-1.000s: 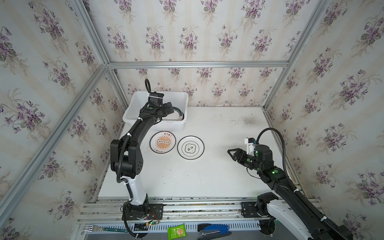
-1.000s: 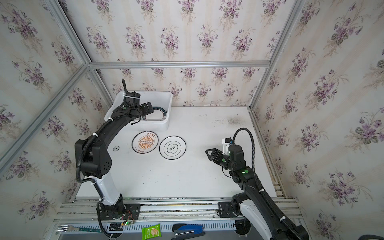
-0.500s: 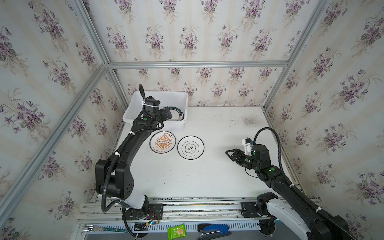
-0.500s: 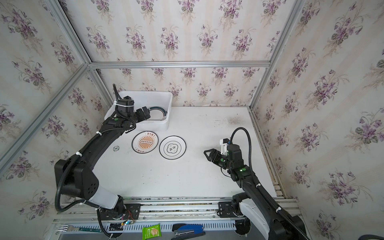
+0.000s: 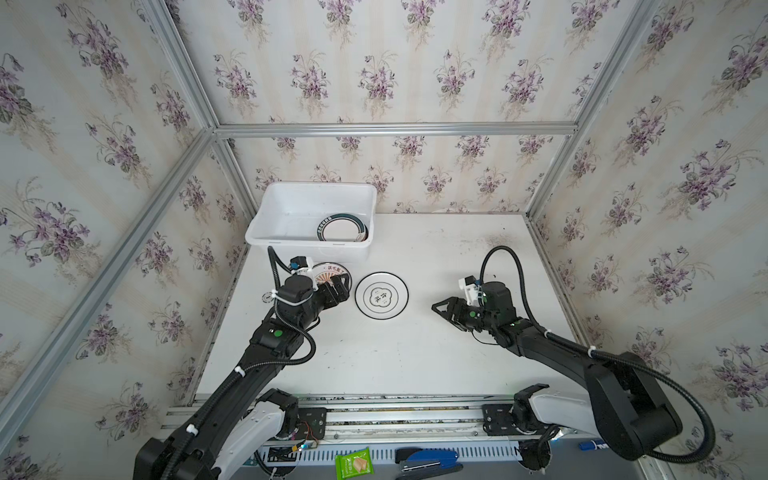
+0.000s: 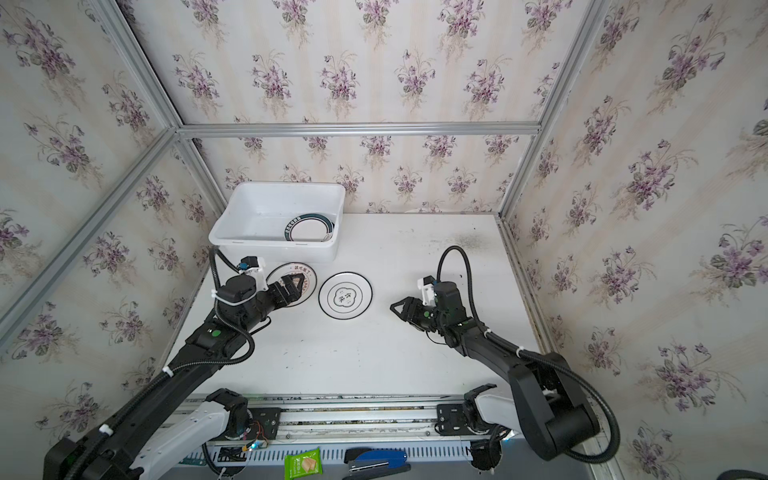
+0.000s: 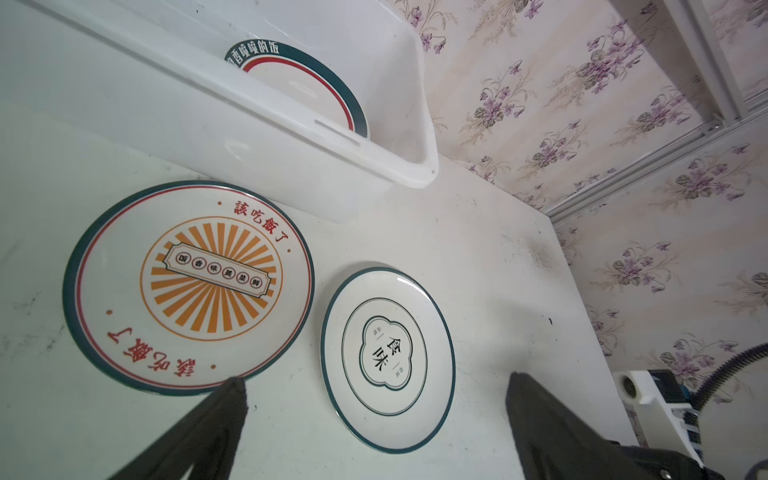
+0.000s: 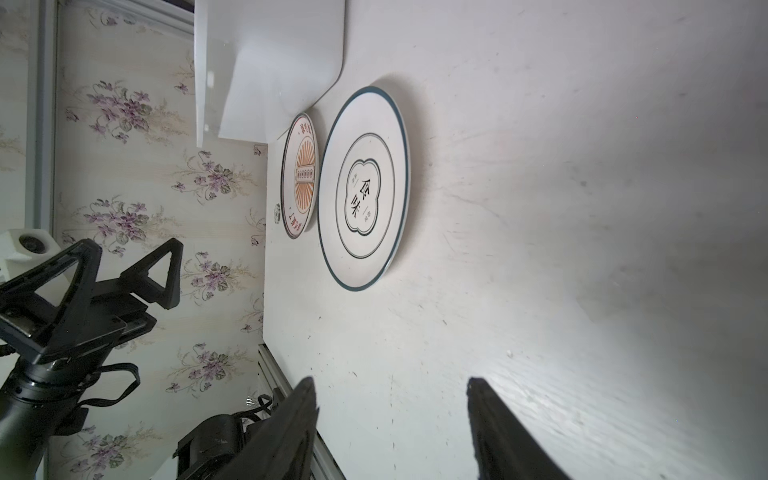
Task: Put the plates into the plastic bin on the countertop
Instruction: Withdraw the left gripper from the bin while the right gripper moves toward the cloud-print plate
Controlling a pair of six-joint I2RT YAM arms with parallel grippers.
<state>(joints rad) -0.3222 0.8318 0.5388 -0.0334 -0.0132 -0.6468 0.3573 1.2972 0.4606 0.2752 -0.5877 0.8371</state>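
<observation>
One teal-banded plate (image 5: 343,227) lies in the plastic bin (image 5: 307,246) at eleven o'clock on the countertop (image 5: 415,357). Next comes the emblem plate, at the bin's five o'clock: its rim needs pinching. The left gripper (image 5: 337,289) hangs over the sunburst plate, spread wide, empty, probably not touching. The right gripper (image 5: 437,309), part-spread, holds nothing, at three o'clock of the emblem plate (image 5: 381,296)

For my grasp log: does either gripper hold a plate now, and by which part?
Nothing is held. The left gripper is open near the sunburst plate, and the right gripper is open over the countertop.
</observation>
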